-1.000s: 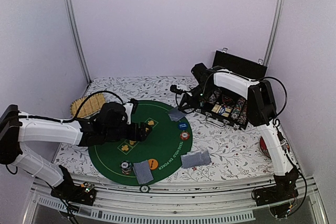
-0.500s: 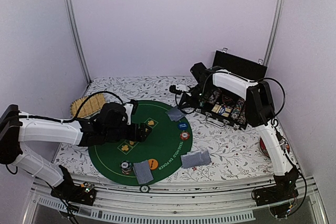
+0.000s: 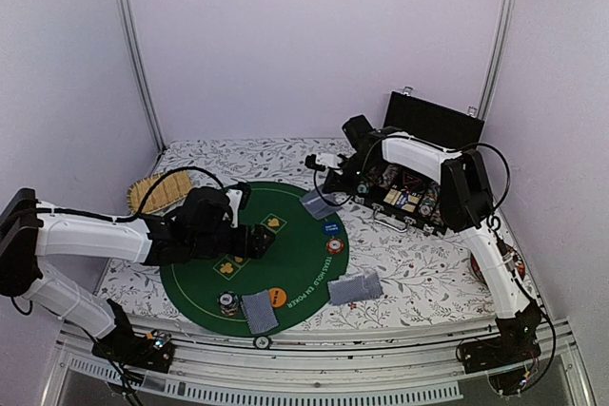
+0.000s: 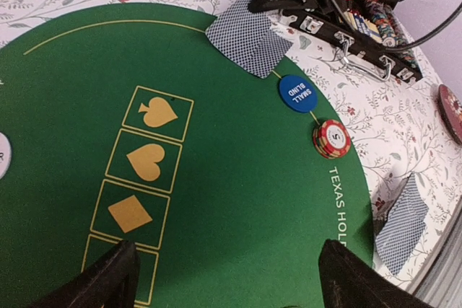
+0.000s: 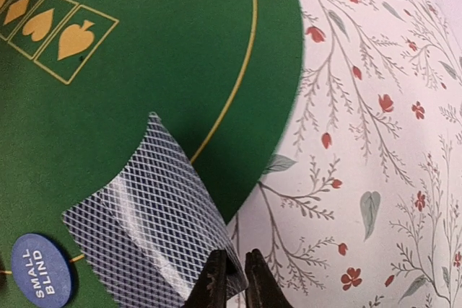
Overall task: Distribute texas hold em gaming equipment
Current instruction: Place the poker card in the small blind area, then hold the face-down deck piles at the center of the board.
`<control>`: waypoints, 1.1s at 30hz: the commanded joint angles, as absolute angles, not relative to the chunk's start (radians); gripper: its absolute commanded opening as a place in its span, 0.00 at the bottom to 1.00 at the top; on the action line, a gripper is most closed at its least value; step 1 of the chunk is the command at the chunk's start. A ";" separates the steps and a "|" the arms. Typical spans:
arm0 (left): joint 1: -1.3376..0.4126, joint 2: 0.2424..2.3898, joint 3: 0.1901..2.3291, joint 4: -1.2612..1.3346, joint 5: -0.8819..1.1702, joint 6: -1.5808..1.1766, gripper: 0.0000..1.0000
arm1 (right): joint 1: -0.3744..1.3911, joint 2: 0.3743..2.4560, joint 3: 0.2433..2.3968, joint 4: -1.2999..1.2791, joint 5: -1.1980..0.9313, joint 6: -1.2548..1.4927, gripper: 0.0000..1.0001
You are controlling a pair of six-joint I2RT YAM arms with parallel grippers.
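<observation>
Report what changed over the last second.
The right arm swung its elbow slightly left; the right end effector has begun to open and let go of the corner of the face-down cards on the green mat's far edge. The left end effector, open over the mat, the chip stack and other card piles stayed put.

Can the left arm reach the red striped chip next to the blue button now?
Probably yes: the left pincer is open over the green mat, and nothing lies between it and the red striped chip.
</observation>
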State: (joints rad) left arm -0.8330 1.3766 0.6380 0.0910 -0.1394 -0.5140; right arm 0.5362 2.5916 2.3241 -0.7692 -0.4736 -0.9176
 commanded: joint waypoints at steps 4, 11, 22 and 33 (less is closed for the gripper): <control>-0.827 1.384 0.622 0.090 -0.134 -0.523 0.89 | 0.535 2.559 2.294 -0.612 -0.332 -0.840 0.24; -0.829 1.382 0.620 0.089 -0.120 -0.523 0.89 | 0.546 2.423 2.181 -0.578 -0.307 -0.842 0.32; -0.853 1.432 0.652 0.110 -0.096 -0.553 0.85 | 0.552 2.115 1.933 -0.473 -0.352 -0.521 0.41; -0.974 1.680 0.781 0.247 0.207 -0.649 0.83 | 0.747 1.447 1.018 -0.309 -0.415 -0.883 0.99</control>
